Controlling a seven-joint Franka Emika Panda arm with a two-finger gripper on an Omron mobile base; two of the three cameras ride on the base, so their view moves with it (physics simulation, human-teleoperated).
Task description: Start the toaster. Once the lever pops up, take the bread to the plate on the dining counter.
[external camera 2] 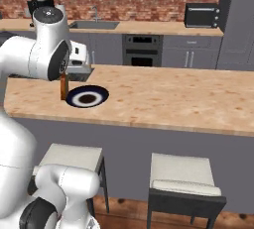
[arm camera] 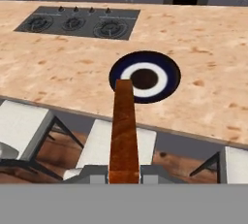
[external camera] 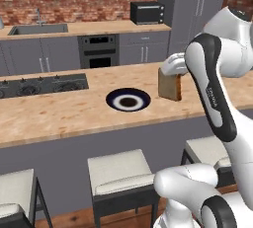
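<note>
One black three-burner cooktop (external camera: pixel 43 85) sits flush at the left end of the long light mottled-wood dining counter (external camera: pixel 59 116). Right of it, the round plate with navy-black rim, white ring and dark centre (external camera: pixel 128 99) lies flat on the counter. Further right, the tool (external camera: pixel 174 70) is clamped on the tan-brown square bread slice (external camera: pixel 170 85), held upright on edge above the counter, just beside the plate, not over it.

Camera positions

Your two base views look forward and down from behind the arm, sharing the dining counter (external camera: pixel 59 113) and plate (external camera 2: pixel 87 96); your hand view looks closely along the gripper.
</note>
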